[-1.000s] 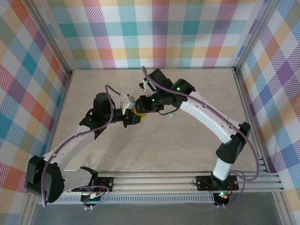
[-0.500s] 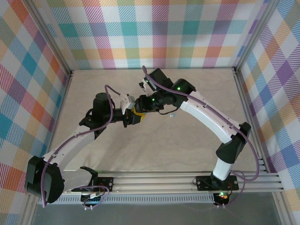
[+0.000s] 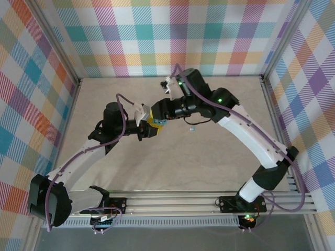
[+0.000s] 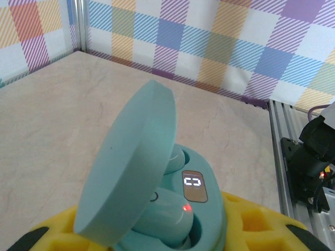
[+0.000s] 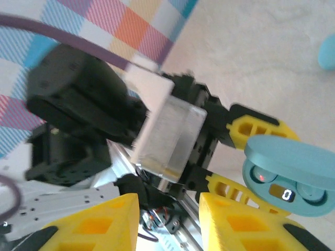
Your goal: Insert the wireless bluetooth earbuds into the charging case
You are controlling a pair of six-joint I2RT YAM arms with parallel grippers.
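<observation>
**Plaid walls [image 3: 157, 36], pale table [image 3: 131, 167]: case held open**

From my left wrist I see the left gripper [image 4: 157, 243] pinching the teal case [image 4: 214, 206] across its base. Its yellow fingers [image 4: 261, 225] sit on either side, and the case stands up out of the jaws. The lid [image 4: 131, 167] is swung up and tilts over the far well. One earbud [image 4: 167, 217] sits in the well nearest those jaws, with a red light glowing on it. A second earbud [image 4: 176, 156] sits in the other well, half hidden behind the lid. Between the wells a small display [image 4: 193, 185] is lit. The right gripper [image 5: 168, 206] hangs just beside the case, above the left jaws, with its own jaws spread and the gap between them open. A loose earbud [image 3: 192, 128] lies on the table, apart from both sets of jaws, on the right gripper's side.
</observation>
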